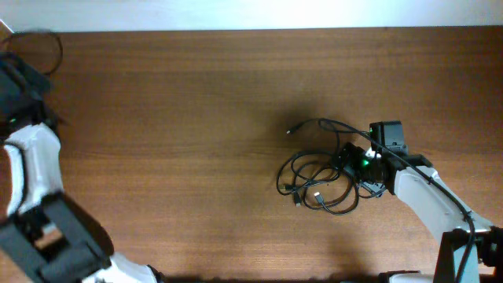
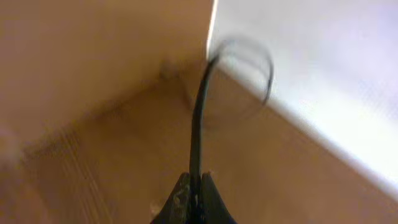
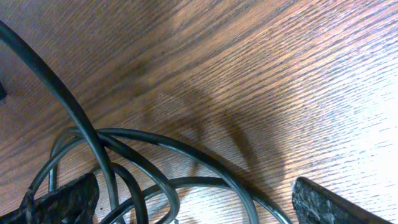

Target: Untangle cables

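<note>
Right jaws stood spread over the cables; they needed to close on one loop (not two). Left jaws pinched a lone cable.

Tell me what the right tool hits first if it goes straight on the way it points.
The right tool, open, points down at the tangle. It would likely meet the cables looping between its jaws first, then the table just beneath. Depth is hard to judge.
</note>
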